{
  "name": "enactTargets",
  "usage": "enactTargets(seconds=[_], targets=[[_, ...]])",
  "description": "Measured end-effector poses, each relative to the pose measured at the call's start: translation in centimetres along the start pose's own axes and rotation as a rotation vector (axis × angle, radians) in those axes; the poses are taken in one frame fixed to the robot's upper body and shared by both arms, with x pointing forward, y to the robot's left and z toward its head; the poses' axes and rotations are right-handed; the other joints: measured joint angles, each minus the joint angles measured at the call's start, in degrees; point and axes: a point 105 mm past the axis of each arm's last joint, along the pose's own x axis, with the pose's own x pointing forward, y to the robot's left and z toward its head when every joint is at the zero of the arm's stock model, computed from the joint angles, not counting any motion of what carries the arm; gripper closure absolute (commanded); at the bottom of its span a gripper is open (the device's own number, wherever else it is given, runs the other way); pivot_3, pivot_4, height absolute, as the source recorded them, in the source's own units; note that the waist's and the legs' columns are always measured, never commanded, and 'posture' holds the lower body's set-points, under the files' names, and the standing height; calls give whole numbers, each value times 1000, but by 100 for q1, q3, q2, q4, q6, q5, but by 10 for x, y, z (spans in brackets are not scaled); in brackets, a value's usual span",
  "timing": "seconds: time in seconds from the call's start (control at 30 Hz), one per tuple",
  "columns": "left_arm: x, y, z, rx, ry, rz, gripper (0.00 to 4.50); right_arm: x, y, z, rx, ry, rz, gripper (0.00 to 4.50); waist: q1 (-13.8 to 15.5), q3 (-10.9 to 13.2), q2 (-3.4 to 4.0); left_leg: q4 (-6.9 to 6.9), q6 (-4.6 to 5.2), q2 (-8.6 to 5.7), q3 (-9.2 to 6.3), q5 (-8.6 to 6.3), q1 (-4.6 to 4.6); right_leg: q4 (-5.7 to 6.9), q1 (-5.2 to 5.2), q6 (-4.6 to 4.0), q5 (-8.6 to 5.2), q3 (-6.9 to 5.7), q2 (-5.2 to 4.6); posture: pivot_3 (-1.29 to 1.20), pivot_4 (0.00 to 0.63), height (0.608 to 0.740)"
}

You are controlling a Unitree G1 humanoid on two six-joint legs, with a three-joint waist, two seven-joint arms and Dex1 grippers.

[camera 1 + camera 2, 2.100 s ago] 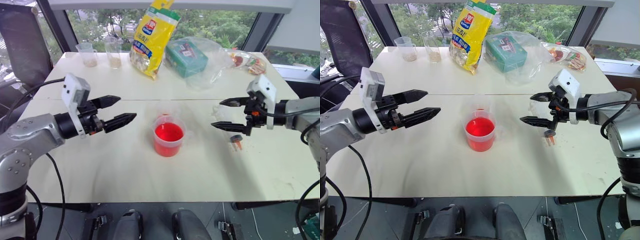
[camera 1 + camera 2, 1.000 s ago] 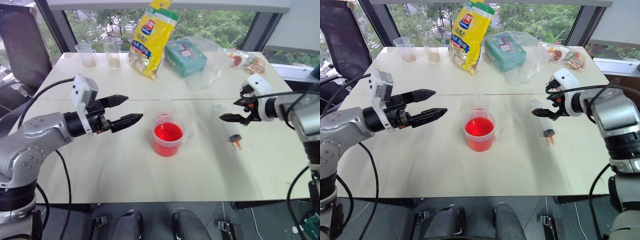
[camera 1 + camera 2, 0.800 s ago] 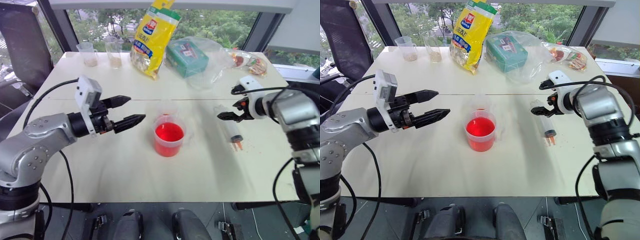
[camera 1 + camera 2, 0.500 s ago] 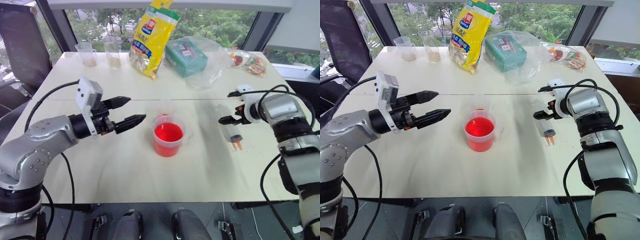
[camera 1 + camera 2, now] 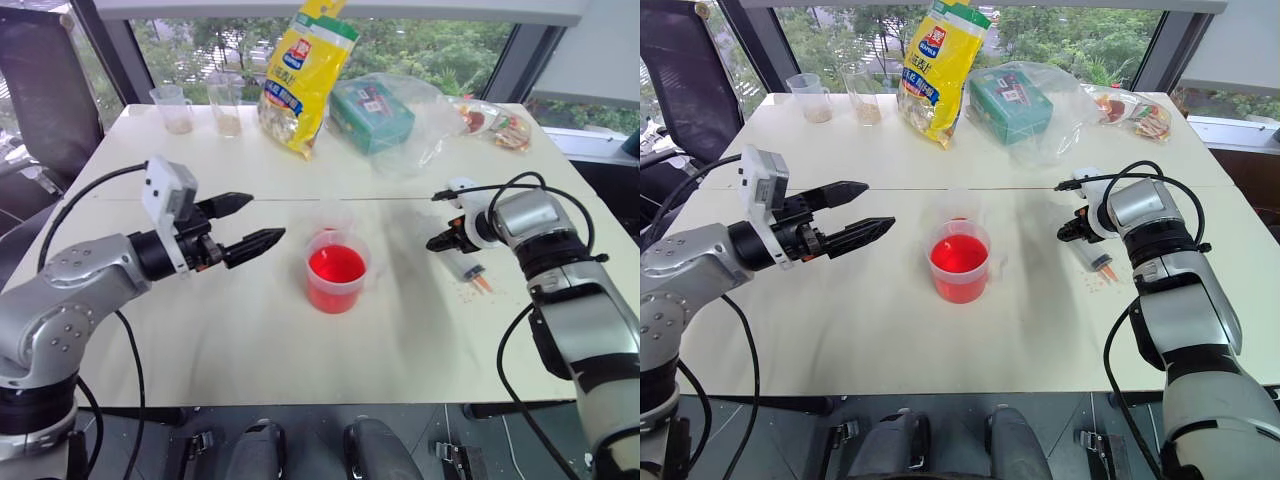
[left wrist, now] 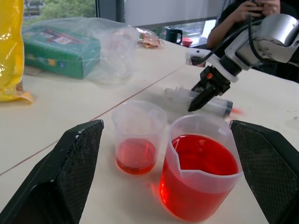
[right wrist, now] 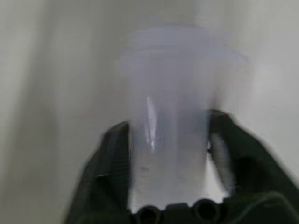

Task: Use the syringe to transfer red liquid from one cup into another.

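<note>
The syringe lies on the white table at the right, orange tip toward me. My right gripper points down at its far end and is shut on the clear barrel, with a black finger on each side. The wide measuring cup holds red liquid at the table's middle. Just behind it stands the slim clear cup with a little red at its bottom. My left gripper hovers open left of the cups, pointing at them and holding nothing.
At the back of the table lie a yellow bag, a green box in clear plastic, snack packets and two clear cups with brownish contents. A person sits beyond the right side.
My right gripper has sunk toward the table and shut on the syringe's barrel; a second ago it hovered open above it. The left gripper has shifted slightly to the right.
</note>
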Motion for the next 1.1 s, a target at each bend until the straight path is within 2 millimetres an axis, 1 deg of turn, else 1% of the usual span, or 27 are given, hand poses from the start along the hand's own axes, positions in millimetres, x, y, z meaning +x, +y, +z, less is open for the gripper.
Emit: enactTargets(seconds=[0.2, 0.27, 0.3, 0.37, 0.47, 0.5, 0.57, 0.67, 0.77, 0.83, 0.9, 1.0, 1.07, 1.1], targets=[[-1, 4, 1, 2, 7, -8, 0, -3, 3, 2, 23, -5, 1, 3063, 2, 0, 0, -1, 0, 0, 0, 0, -1, 1, -3, 0, 0, 0, 0, 0, 150, 740], [0, 8, 7, 10, -1, -15, 0, -10, 7, 12, 20, -66, 20, 3063, 7, 1, 1, -1, 0, 0, 0, 0, -6, 2, -8, 0, 0, -1, 1, 0, 150, 740], [1, 10, 11, 20, -5, -15, 0, -16, 11, 22, 5, -121, 35, 3063, 3, 1, 1, -2, 0, 0, 0, 0, -8, 2, -11, 0, 0, 0, 0, 0, 150, 740], [4, 12, 17, 32, -17, -30, 0, -36, 21, 48, -56, -285, 71, 3063, 5, 1, 2, -4, 0, 0, 0, 0, -10, 2, -14, 0, 0, -1, 1, 0, 150, 740], [8, 14, 21, 24, -23, -59, 0, -81, 44, 86, -192, -598, 128, 3063, 13, 1, 1, -11, 0, 1, -2, 0, -11, -2, -14, 1, 0, -3, 4, 0, 150, 740], [8, 15, 20, 15, -21, -64, 0, -95, 55, 95, -242, -697, 150, 3063, 7, 1, 1, -12, 0, 1, -2, 0, -11, -2, -14, 1, 0, -3, 4, 0, 150, 740], [9, 16, 19, 6, -15, -77, 0, -117, 75, 105, -289, -886, 201, 3063, 4, 0, 0, -14, 0, 2, -3, 0, -11, -3, -13, 1, 0, -4, 4, 0, 150, 740], [14, 16, 20, -1, -18, -106, 0, -134, 107, 108, -283, -1077, 300, 3063, 8, 0, 0, -7, -2, 1, -3, 1, -10, 5, -12, 1, 0, -4, 1, 0, 150, 740], [20, 16, 30, 14, -36, -134, 0, -144, 138, 101, -275, -1232, 391, 3063, 22, -1, -2, -5, -2, 1, -7, 1, -9, 7, -10, 1, 0, -7, 1, 0, 150, 740], [22, 16, 33, 20, -41, -150, 0, -141, 154, 92, -267, -1282, 437, 3063, 18, -1, -2, -5, -2, -2, -5, 1, -9, 7, -10, 1, 0, -5, -1, 0, 150, 740], [27, 16, 35, 12, -46, -162, 0, -134, 161, 87, -239, -1321, 434, 3063, 18, -1, -2, -2, -3, -2, -4, 2, -9, 8, -10, 1, 0, -5, 0, 0, 150, 740], [33, 13, 41, 20, -60, -187, 0, -123, 174, 84, -215, -1348, 442, 3063, 6, -1, -2, 0, -5, -1, -4, 3, -8, 16, -12, 1, 0, -4, 1, 0, 150, 740], [35, 11, 44, 26, -67, -195, 0, -119, 178, 82, -217, -1367, 432, 3063, -2, -1, -2, -1, -5, 1, -4, 3, -6, 16, -12, 1, 0, -4, 5, 0, 150, 740], [36, 10, 46, 28, -71, -201, 0, -114, 180, 79, -215, -1365, 426, 3063, 1, -1, -2, -1, -6, 1, -4, 3, -6, 16, -12, 1, 0, -4, 5, 0, 150, 740]])
